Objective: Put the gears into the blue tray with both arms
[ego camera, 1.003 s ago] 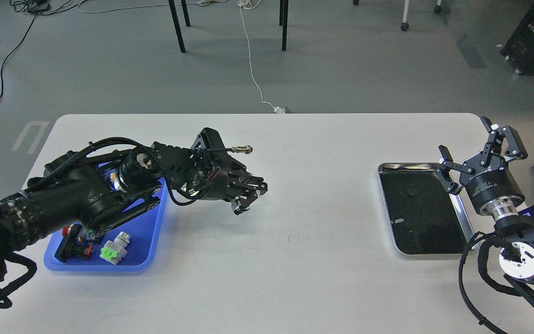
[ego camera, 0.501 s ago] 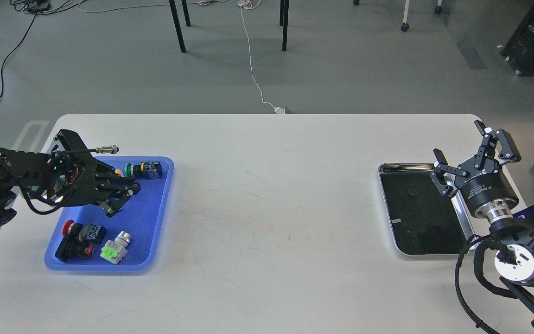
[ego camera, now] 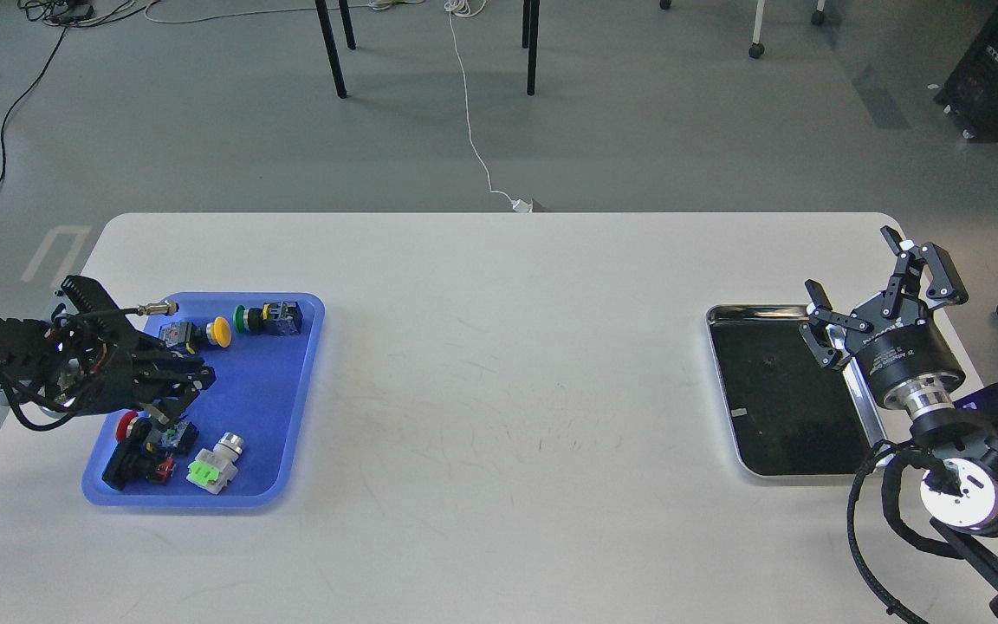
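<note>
So the blue tray [ego camera: 278, 433] sat on the left side of the white table [ego camera: 499, 364], long side running away from the camera, and it was holding push buttons rather than gears — a yellow-capped button [ego camera: 219, 331] and a green-capped button [ego camera: 258, 318] up near the far rim, a red-capped button [ego camera: 126, 426] down by the near left corner, and a light-green and white switch [ego camera: 211, 466] just beside it toward the near rim. The left gripper [ego camera: 171, 400] hung over the left half of that tray, pointing right, right above the red-capped button; it was dark and its fingers bunched together from this angle, so I couldn't tell whether the jaws were apart or closed, or whether anything was pinched in there. Over on the right, the steel tray [ego camera: 720, 381] with its black lining lay near the table's right edge, and one tiny dark speck that looked like a gear [ego camera: 767, 359] sat on the lining in the far half — too small to make out teeth. The right gripper [ego camera: 865, 286] was poised over the far right corner of that steel tray, pointing away from the camera, jaws spread wide with nothing between them. The two arms were well apart, one at each end of the table, with a big bare stretch of scuffed tabletop between the trays.
</note>
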